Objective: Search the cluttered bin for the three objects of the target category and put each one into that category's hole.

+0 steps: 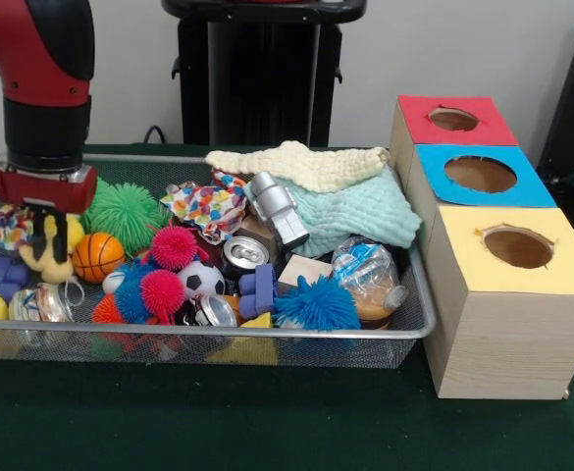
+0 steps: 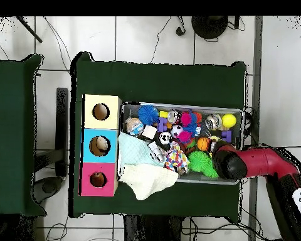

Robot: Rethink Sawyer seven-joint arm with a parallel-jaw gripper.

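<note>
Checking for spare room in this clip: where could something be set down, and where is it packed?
Free: the green tabletop in front of the mesh bin, and the strip past the three hole boxes in the overhead view. Crowded: the bin is full throughout, cloths spilling over its box-side rim, the gripper low over one end.

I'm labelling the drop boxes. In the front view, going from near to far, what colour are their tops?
yellow-topped box → blue-topped box → red-topped box
</note>
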